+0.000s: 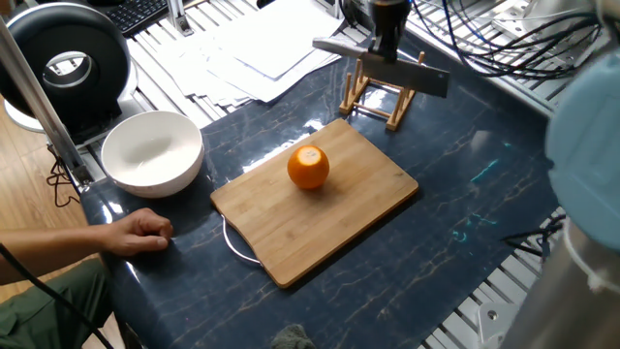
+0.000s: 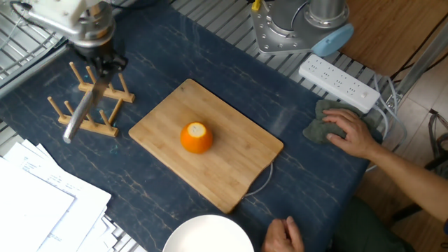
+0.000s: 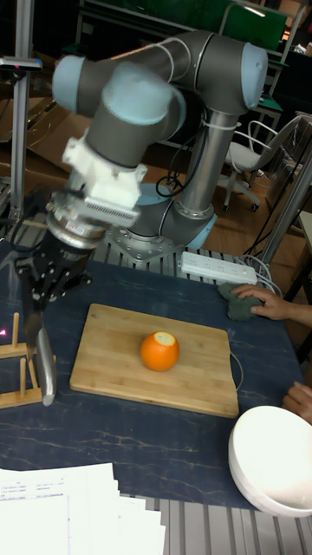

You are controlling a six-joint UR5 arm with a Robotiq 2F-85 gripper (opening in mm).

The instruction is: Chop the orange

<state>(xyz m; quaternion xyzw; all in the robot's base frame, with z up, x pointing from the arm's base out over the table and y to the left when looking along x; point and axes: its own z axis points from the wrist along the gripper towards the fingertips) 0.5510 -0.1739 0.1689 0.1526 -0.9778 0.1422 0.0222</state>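
Orange [image 1: 308, 167], whole, pale flat-cut top facing up, sits near the centre of the wooden cutting board [image 1: 368, 208] on the dark marbled tabletop [image 1: 455, 242]. Not cut.

Claw [image 2: 100, 61], upper left of the other fixed view, clenched on the dark blade of a knife [image 2: 77, 117]; handle hangs down-left over the wooden rack [image 2: 89, 126], apart from it. In the tall fixed view the knife [image 3: 42, 360] handle points downward at left, beside the rack [image 3: 13, 381].

White bowl [image 1: 152, 153] left of the board. One human hand [image 2: 348, 133] rests on a grey cloth [image 2: 318, 122] at right; power strip [image 2: 339, 78] just above it.
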